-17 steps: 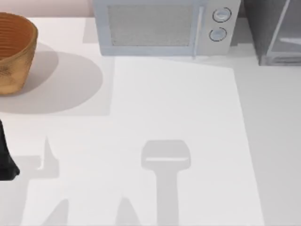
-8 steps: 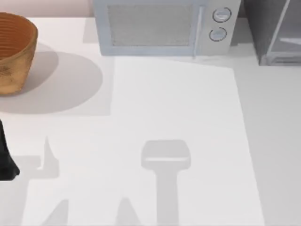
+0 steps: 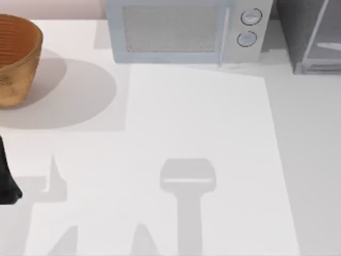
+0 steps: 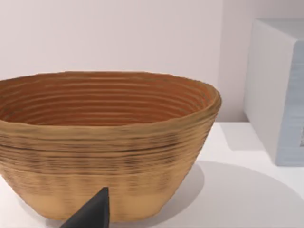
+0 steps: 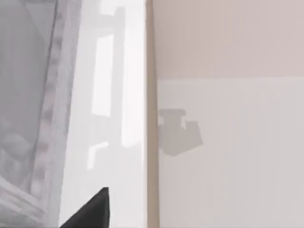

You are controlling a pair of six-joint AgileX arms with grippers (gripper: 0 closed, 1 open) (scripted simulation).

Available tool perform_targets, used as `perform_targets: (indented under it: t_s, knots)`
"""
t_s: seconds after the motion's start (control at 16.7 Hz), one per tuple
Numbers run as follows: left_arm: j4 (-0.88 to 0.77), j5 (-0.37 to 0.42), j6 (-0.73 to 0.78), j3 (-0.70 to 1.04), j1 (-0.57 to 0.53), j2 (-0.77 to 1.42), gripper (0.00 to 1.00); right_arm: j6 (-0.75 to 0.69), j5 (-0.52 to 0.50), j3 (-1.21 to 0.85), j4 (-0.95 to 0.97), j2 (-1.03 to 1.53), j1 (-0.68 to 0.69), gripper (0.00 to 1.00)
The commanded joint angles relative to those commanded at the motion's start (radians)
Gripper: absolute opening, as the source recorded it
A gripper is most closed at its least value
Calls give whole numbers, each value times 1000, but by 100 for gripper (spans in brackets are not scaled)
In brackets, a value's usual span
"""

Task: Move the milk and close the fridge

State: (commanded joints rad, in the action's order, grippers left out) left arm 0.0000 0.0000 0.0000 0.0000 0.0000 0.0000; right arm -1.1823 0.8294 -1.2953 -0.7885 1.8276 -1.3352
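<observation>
The fridge [image 3: 308, 32], a dark grey speckled box with a pale-framed glassy door panel, stands at the table's far right corner. The right wrist view looks at it from close by: speckled grey body [image 5: 28, 95] and pale door panel [image 5: 109, 95]. A dark part of my right gripper [image 5: 90, 213] shows at that view's edge, near the door. My left arm [image 3: 5, 181] is parked at the table's left edge, with its gripper [image 4: 92, 213] facing a basket. The milk is out of view.
A woven brown basket [image 3: 16, 56] stands at the far left and also appears in the left wrist view [image 4: 104, 142]. A light blue-grey microwave [image 3: 184, 29] with two round knobs stands at the back middle. A white table [image 3: 202, 117] lies in front of them.
</observation>
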Motion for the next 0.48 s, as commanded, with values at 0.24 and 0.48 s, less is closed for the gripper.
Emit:
perform_targets:
  t_s: [0.24,0.48]
  knots:
    - [0,0,0,0,0,0,100,345,-9,-3,296,-2,236,100]
    - [0,0,0,0,0,0,100,535,-65,4,479,-2,393,100]
